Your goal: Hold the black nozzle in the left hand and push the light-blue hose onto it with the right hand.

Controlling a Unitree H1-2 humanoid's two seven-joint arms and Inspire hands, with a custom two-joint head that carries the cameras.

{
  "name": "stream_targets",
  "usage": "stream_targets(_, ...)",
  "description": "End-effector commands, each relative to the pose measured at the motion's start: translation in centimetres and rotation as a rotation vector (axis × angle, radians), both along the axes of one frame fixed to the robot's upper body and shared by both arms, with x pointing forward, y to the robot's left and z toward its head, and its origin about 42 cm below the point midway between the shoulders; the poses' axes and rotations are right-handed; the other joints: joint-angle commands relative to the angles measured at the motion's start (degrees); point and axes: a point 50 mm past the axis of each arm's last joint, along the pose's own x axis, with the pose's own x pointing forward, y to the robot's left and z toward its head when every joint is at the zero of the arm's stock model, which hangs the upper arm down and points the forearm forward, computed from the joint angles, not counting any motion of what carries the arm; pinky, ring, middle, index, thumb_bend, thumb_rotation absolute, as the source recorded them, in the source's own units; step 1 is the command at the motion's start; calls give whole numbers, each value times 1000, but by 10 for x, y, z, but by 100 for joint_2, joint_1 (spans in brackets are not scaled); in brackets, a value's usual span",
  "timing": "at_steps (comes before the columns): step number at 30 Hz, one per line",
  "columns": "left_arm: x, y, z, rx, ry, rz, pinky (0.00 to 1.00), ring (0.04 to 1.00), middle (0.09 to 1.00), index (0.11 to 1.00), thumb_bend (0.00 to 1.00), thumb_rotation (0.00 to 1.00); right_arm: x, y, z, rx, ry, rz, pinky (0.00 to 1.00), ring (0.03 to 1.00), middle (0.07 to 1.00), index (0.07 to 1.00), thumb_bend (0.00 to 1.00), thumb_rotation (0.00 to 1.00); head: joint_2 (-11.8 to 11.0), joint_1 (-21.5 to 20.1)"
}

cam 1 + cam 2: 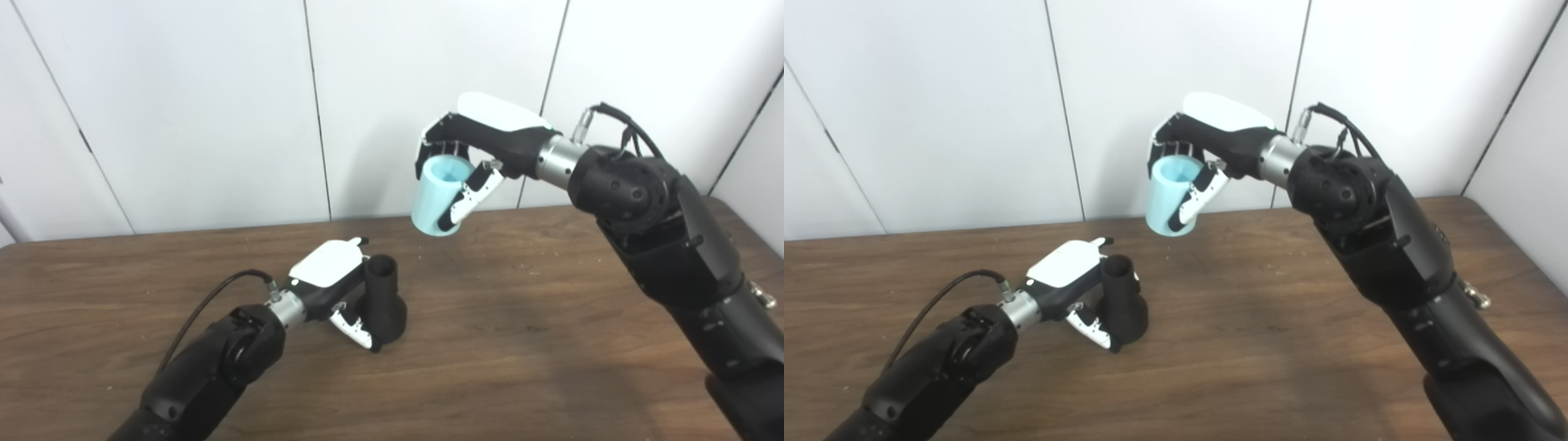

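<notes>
Wood table (520, 343) fills the lower half of frame, w/ white wall panels (202, 110) behind. Two black robot arms come up from the bottom edge.

Left hand (343, 294), lower centre-left, is wrapped around the black nozzle (384, 297). Fingers sit behind the nozzle and the thumb crosses its front low down. Nozzle stands roughly upright, wide base down at or just above the table (can't tell if it touches), narrow open neck pointing up and a bit toward the back. Likely held this way so the neck is free and presented as a steady target, w/ the grip kept low, clear of the part the hose must cover.

Right hand (474, 150), upper centre-right, is closed around the light-blue hose (438, 196), a short thick tube. Fingers curl over its far side and the thumb runs down its near side. Hose is in the air above the table's back edge, tilted, w/ one open end facing up toward the camera and the other angled down and left, approx toward the nozzle.

Hose and nozzle are well apart, hose higher and to the right. Judging by this, both grasps are done and the joining isn't started; next the lower hose opening has to line up w/ the nozzle neck before any push. Main risk looks like an off-axis approach, catching the rim or tipping the nozzle in its grip.
</notes>
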Motion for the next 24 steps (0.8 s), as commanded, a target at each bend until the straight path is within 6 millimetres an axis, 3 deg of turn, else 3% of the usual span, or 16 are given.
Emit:
stream_targets(1,-22,-6,-54,219,149,-13,1000,635,478,490,526,0,-3,10,37,-14,-111,63,370,468,489,470,503,0,8,8)
stream_targets(7,-21,-15,-51,210,161,-4,1000,639,477,489,526,0,0,26,41,-69,-120,118,361,469,496,475,502,0,85,206)
stream_targets(16,-20,-18,-49,231,142,9,1000,642,476,488,526,0,3,50,18,-104,-89,136,395,465,489,456,504,0,155,284)
stream_targets(24,-22,-18,-48,232,146,18,1000,649,481,485,526,0,4,56,9,-93,-61,143,393,461,487,463,504,0,228,261)
